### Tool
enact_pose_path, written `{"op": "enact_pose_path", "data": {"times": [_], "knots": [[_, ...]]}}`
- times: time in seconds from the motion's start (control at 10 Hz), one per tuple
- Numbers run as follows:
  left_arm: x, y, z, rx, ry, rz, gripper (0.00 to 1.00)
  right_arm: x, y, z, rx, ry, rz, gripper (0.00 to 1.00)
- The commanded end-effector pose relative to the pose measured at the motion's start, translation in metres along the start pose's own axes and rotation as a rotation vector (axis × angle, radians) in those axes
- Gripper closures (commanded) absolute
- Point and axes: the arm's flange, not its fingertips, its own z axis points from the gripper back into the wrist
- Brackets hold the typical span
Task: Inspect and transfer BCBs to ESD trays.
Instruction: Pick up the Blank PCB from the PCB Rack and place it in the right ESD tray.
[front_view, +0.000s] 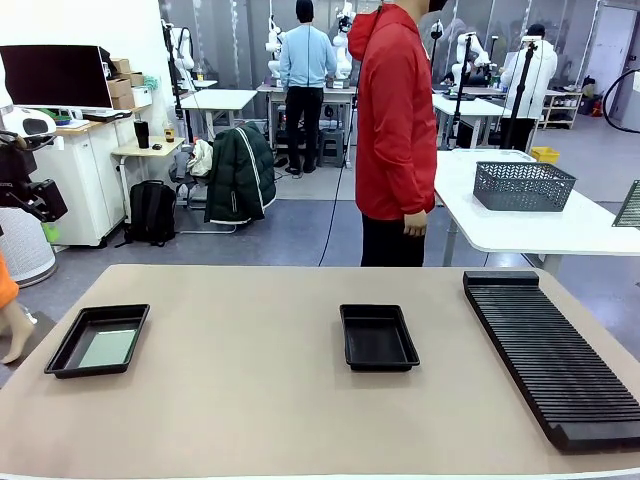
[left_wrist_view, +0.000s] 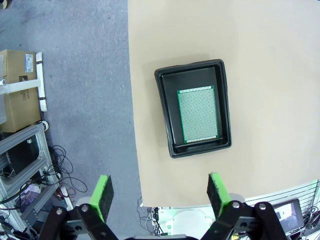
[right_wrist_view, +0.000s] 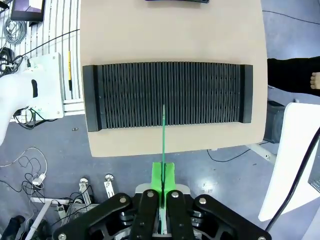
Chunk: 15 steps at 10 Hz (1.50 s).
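Observation:
High above the table's left end, my left gripper (left_wrist_view: 160, 196) stands open with nothing between its green pads. Below it lies a black ESD tray (left_wrist_view: 165, 110) holding one green BCB (left_wrist_view: 197, 115) flat on its floor. The front view shows that tray (front_view: 62, 348) and its board (front_view: 108, 346) at the table's left, and a second, empty ESD tray (front_view: 378, 337) near the middle. My right gripper (right_wrist_view: 162, 172) is shut on a thin green BCB (right_wrist_view: 163, 131), seen edge-on, held above the near edge of the black ribbed rack (right_wrist_view: 170, 92).
The long slotted rack (front_view: 550, 350) lies along the table's right side. A person in a red top (front_view: 395, 120) stands at the far edge. A white table with a grey mesh basket (front_view: 522, 185) stands behind on the right. Cables and a cardboard box (left_wrist_view: 17, 90) lie on the floor.

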Motion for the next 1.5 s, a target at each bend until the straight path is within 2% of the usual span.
{"op": "enact_pose_path", "data": {"times": [0.0,0.9,1.1,1.4], "knots": [[0.000,0.000,0.000,0.000,0.001,0.001,0.00,0.001,0.000,0.000,0.001,0.001,0.001,1.00],[0.000,0.000,0.000,0.000,0.001,0.001,0.00,0.000,0.000,0.000,0.000,0.000,0.000,0.98],[0.000,0.000,0.000,0.000,0.001,0.001,0.00,0.002,-0.006,0.001,0.043,-0.064,-0.147,0.98],[0.000,0.000,0.000,0.000,0.001,0.001,0.00,0.008,-0.016,-0.006,0.124,-0.187,-0.568,0.98]]}}
